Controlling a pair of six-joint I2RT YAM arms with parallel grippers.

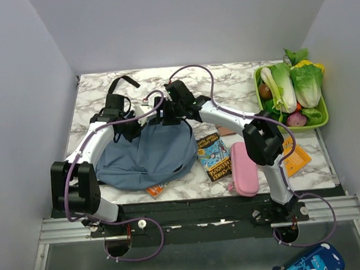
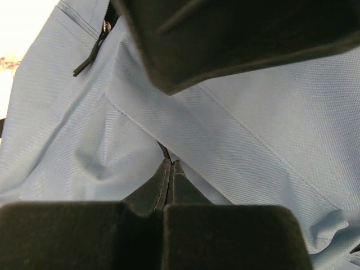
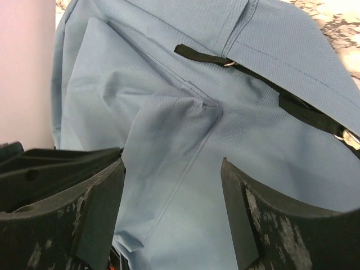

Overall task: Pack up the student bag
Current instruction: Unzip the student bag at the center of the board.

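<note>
The student bag point(image 1: 148, 159) lies slumped on the left half of the marbled counter point(image 1: 226, 85), its dusty-blue fabric creased. Its black straps point(image 1: 118, 93) trail off toward the far edge. The bag's upper end is largely covered by the two arms, so its opening cannot be made out from above.

The left tool point(image 2: 167, 169) is pressed fully together, with its tips set against a stitched band of the fabric. Whether any cloth or a zip part is pinched between them cannot be told, because the contact point is dark and half hidden. A black zip pull point(image 2: 90, 59) is seen further up, and the top of that view is blocked by a blurred dark shape.

The right tool point(image 3: 171, 169) is spread wide, with a loose fold of the bag lying between its fingers point(image 3: 95, 214) — nothing is gripped.

An orange item point(image 1: 154, 189) pokes out from under the bag's near edge, mostly hidden. Just right of the bag lies a book point(image 1: 214, 157), and beside that a pink pencil case point(image 1: 244, 167). A green tray point(image 1: 318, 123) of vegetables sits at the far right corner. A bright blue pouch point(image 1: 306, 263) is cut off by the bottom of the overhead view — off the counter.
</note>
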